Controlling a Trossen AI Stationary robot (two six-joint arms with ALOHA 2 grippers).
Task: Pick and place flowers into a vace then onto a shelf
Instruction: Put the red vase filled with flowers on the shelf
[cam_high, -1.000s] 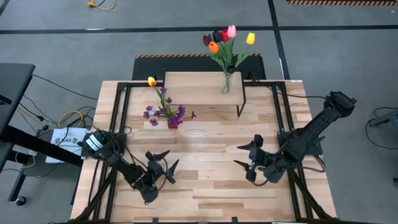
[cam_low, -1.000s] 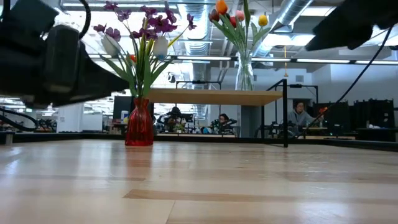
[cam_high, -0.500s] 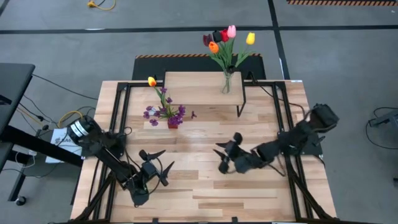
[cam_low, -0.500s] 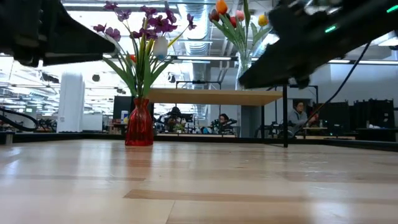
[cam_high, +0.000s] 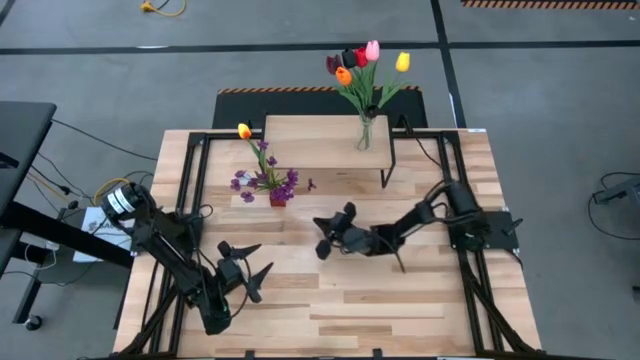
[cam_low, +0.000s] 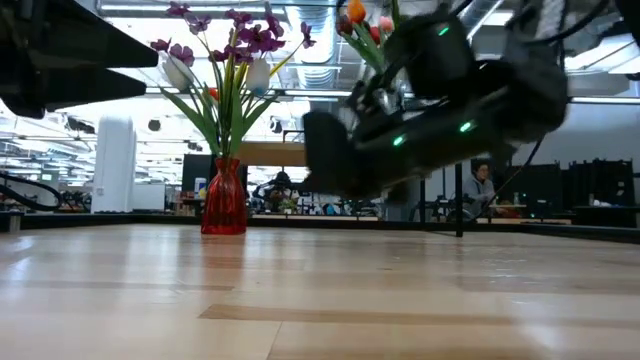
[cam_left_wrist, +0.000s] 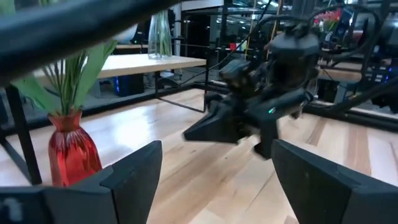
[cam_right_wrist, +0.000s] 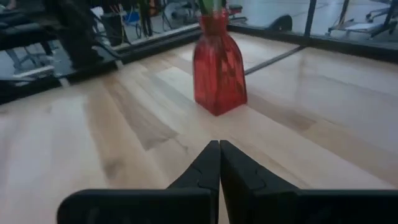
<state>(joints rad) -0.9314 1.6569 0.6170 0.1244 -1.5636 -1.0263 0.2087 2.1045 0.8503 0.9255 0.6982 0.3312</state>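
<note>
While the right gripper (cam_high: 322, 236) is stretched across the table towards the red vase (cam_high: 278, 199) of purple sprigs (cam_high: 262, 180) on the tabletop (cam_high: 330, 300), its fingers are seen pressed together and empty, so they would need to be spread before the vase's narrow neck is approached level and squeezed gently. A clear vase (cam_high: 364, 133) of tulips (cam_high: 362, 60) already stands on the shelf (cam_high: 320, 140). The left gripper (cam_high: 247, 271) is held wide open, empty, near the table's front left.
</note>
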